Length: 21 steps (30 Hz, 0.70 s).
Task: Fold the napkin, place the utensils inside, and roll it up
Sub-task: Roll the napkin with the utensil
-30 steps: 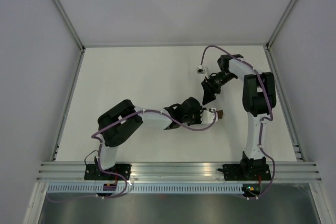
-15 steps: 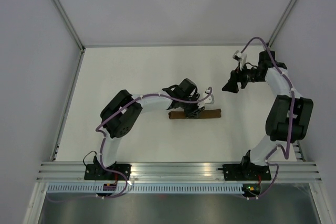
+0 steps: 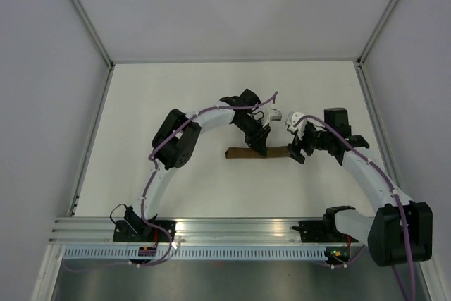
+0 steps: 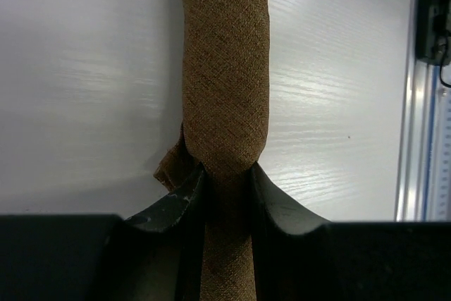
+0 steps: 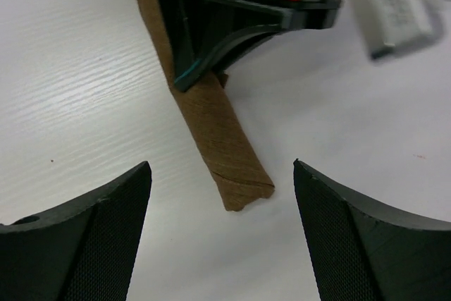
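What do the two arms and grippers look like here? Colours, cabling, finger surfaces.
Both arms have white tubular links between bulky black joint housings, and a thin purple cable loops loosely along each. A small white camera box sits at the wrist. The left gripper and right gripper are black with two curved fingers. The right fingers have fine mesh-textured pads; the left fingers look smooth and scuffed.

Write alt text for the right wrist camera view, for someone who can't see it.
A rolled brown napkin lies diagonally on a white table, its near end between the right hand's open fingers. Farther up the roll, the left hand clamps it.
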Each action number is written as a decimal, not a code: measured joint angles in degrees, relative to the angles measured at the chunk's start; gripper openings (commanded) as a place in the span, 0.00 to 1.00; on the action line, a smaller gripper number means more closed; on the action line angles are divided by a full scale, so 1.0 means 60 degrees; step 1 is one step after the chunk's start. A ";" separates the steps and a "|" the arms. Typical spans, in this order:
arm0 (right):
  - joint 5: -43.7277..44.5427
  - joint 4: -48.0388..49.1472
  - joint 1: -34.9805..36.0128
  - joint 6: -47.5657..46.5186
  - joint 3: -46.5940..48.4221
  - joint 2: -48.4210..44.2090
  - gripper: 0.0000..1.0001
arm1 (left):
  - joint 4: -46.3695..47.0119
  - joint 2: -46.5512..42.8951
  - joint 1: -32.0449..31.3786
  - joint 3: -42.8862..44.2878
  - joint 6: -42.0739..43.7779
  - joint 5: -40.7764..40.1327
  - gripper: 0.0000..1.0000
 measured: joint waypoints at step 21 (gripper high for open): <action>0.4561 0.3501 0.4867 -0.0463 -0.1938 0.1778 0.83 | -0.2204 0.1297 0.0117 0.1410 -0.0302 0.1741 0.30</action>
